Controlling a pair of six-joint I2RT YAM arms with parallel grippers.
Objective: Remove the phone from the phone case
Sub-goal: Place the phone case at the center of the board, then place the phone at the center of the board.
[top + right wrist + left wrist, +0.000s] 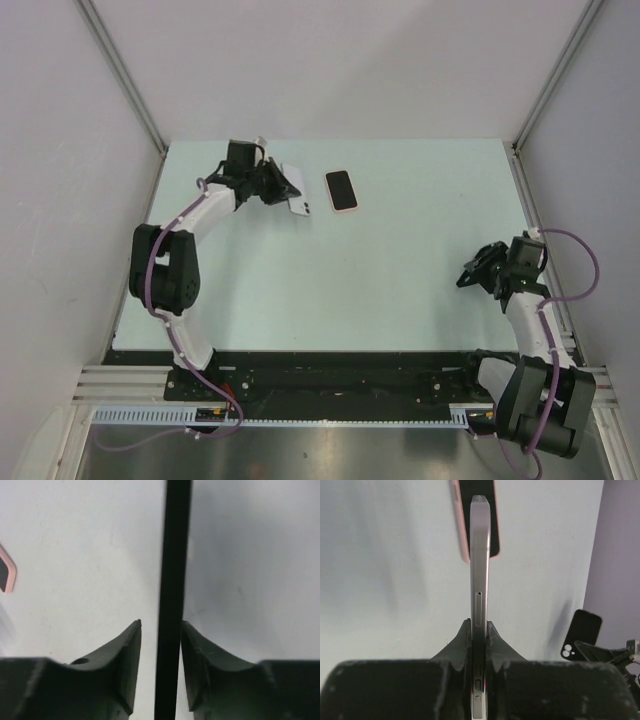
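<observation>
My left gripper (pixel 278 184) is shut on the phone (pixel 299 195), a pale slab with a dark camera spot at its near corner, and holds it near the far edge of the table, just left of centre. In the left wrist view the phone (pixel 480 580) stands edge-on between the fingers (pixel 496 637), its side buttons showing. The pink phone case (pixel 342 190) lies flat just right of it, a pink rim around a black middle. It also shows in the left wrist view (pixel 461 530) and the right wrist view (pixel 6 572). My right gripper (pixel 476 270) is at the right, far from both.
A thin black flat piece (pixel 175 555) stands edge-on between my right fingers, touching the right finger with a narrow gap on the left. It shows two small round lens spots in the left wrist view (pixel 582 630). Grey walls enclose the pale green table (pixel 300 290).
</observation>
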